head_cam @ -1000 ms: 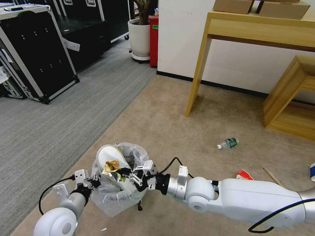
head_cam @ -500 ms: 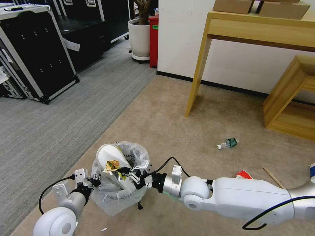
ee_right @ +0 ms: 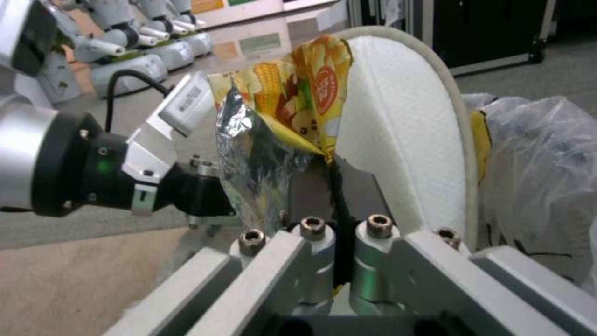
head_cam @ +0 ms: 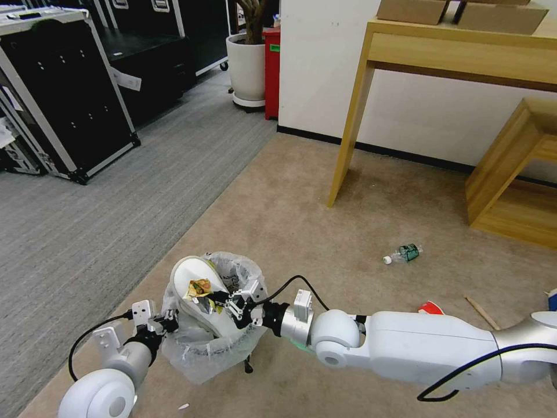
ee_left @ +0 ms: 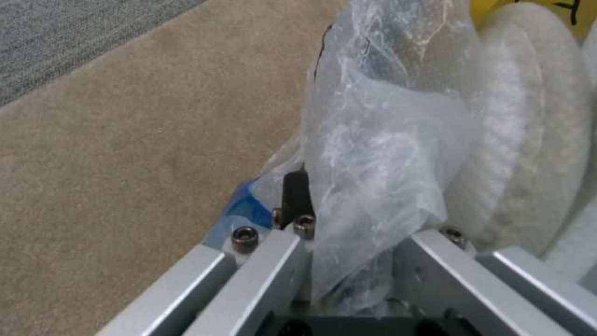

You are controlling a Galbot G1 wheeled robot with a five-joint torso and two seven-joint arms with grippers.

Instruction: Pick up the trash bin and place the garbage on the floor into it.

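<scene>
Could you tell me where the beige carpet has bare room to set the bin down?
Bare beige carpet lies between the grey ribbed carpet and the wooden table leg. It is crowded to the right: green-labelled clear bottle, red wrapper, wooden stick.

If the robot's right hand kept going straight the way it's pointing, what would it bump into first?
Probably the white slipper standing in the trash bin. The right hand, pinching a yellow wrapper, points straight at it, though the depth is unclear.

My right gripper (ee_right: 329, 186) pinches a yellow corn-printed wrapper (ee_right: 280, 121) against a white slipper (ee_right: 404, 140) inside the bagged bin.
</scene>
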